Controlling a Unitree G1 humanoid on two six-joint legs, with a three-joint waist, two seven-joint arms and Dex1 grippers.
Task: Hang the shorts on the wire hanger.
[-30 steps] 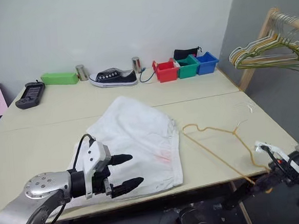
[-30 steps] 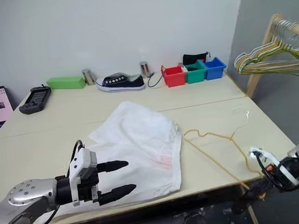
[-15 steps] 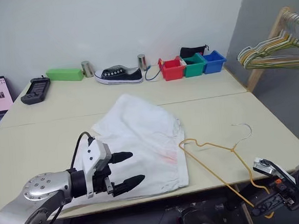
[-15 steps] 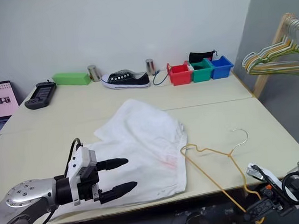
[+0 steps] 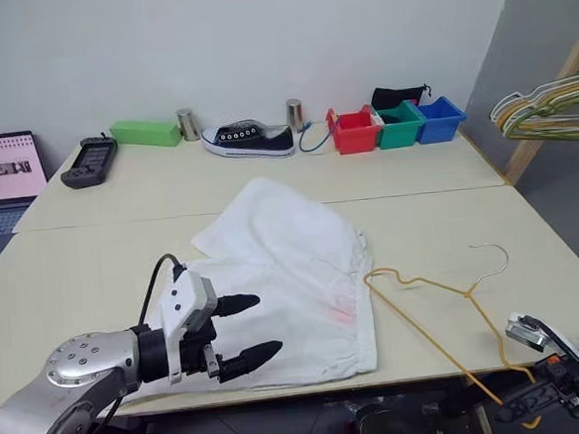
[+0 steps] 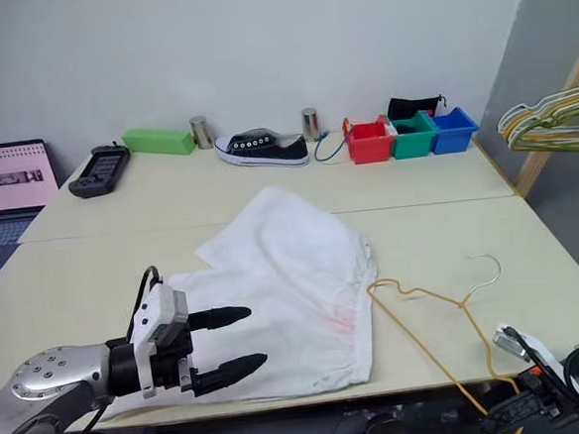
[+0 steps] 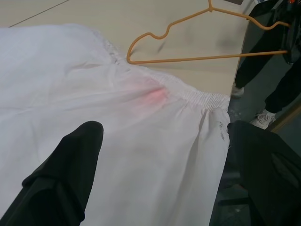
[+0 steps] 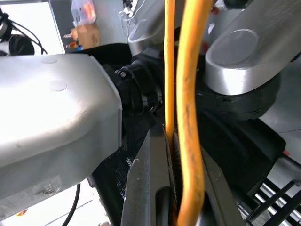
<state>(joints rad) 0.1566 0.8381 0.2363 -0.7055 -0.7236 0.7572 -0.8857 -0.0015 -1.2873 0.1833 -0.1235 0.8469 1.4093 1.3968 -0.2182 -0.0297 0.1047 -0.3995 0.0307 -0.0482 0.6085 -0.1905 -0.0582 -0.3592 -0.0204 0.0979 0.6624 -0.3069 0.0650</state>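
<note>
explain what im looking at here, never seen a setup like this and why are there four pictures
This is a humanoid robot with two arms, each ending in a two-fingered black gripper. Two pictures come from cameras on its head, looking down over a table; the other two come from cameras on its wrists. On the table lie white shorts and a yellow wire hanger, which the robot is meant to put together. At the back sit a shoe, coloured bins, a green box and a laptop. The left gripper hovers open over the shorts. The right gripper, below the table edge, is shut on the hanger's corner.
</note>
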